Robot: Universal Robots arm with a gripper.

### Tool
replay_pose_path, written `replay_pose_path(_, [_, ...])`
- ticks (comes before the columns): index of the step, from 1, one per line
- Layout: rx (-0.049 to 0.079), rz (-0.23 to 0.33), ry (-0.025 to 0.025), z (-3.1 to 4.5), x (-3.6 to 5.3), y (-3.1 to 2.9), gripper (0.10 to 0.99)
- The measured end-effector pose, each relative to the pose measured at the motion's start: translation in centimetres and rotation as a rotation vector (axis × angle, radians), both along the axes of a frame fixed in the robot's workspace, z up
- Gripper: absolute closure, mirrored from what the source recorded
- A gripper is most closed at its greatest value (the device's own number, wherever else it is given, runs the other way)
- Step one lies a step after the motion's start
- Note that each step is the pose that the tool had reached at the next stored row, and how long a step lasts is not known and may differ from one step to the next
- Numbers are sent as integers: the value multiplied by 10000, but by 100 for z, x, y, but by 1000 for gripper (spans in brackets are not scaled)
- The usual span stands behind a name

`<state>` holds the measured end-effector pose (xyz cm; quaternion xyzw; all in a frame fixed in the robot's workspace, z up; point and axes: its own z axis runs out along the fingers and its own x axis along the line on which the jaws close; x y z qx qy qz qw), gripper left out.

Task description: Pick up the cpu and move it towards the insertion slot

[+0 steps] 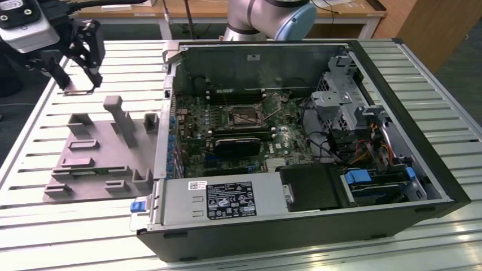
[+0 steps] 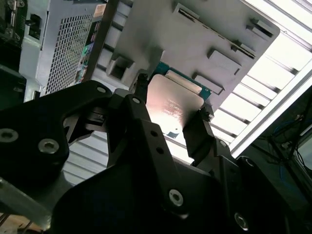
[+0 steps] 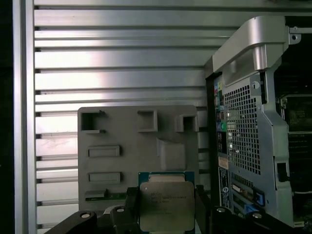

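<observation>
One cpu [image 3: 165, 204] is being gripped edge to edge by the gripper [image 2: 173, 100]. Both are hanging above the counter [image 3: 122, 53], near the grey fixture plate [image 3: 122, 141].

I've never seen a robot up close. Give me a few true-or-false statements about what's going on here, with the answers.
1. The fingers clamp the cpu from two opposite edges. True.
2. The cpu sits in the socket on the motherboard. False: it is held in the fingers, outside the computer case.
3. The computer case lies open, with its motherboard exposed. True.
4. The grey fixture plate lies inside the case. False: it lies on the slatted table, on the exterior view's left of the case.
</observation>
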<state>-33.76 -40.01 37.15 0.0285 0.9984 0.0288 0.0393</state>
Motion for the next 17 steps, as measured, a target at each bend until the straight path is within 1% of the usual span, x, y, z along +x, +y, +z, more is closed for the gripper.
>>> replay_pose_path(11, [0,0,5,0,417,0,545])
replay_pose_path(17, [0,0,9,0,687,0,545])
